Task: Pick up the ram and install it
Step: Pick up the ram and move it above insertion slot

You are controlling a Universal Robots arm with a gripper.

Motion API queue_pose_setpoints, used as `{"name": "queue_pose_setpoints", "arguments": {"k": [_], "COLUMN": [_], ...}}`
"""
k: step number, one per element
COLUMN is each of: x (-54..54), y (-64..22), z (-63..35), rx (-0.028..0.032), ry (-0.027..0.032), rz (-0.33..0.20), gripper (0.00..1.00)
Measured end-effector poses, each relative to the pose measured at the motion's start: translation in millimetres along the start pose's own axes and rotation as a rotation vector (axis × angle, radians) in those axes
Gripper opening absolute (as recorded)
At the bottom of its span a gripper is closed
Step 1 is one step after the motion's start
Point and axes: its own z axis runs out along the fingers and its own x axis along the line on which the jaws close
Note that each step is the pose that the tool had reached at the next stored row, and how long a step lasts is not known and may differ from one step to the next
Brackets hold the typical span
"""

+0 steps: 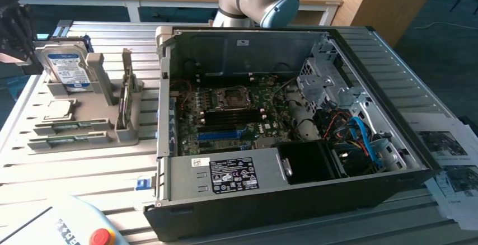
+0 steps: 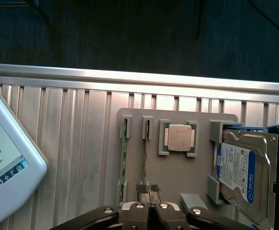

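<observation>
Ram [image 2: 124, 155] is not yet lifted from the tray [image 2: 177, 172] and nothing is installed; gripper [image 2: 149, 188] is shut, seemingly empty, poised near it.

"Where's the outside camera sitting?"

"High, off a corner of the case [image 1: 299, 208], looking slantwise down across the table [image 1: 97, 172]. The tray [image 1: 101, 83] is at the exterior view's left."

"And the wrist one?"

"Looks steeply down past the gripper [image 2: 148, 188], much nearer the tray [image 2: 177, 177]. Both catch tray, drive [image 1: 66, 66] [image 2: 242, 167] and pendant [image 1: 52, 222] [image 2: 5, 143]."
</observation>
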Motion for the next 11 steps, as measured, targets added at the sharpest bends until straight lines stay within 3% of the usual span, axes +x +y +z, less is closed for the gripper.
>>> {"name": "queue_pose_setpoints", "arguments": {"k": [11], "x": [0.0], "y": [0.0], "z": [0.0], "rx": [0.0], "ry": [0.0], "rz": [0.0], "gripper": [0.1]}}
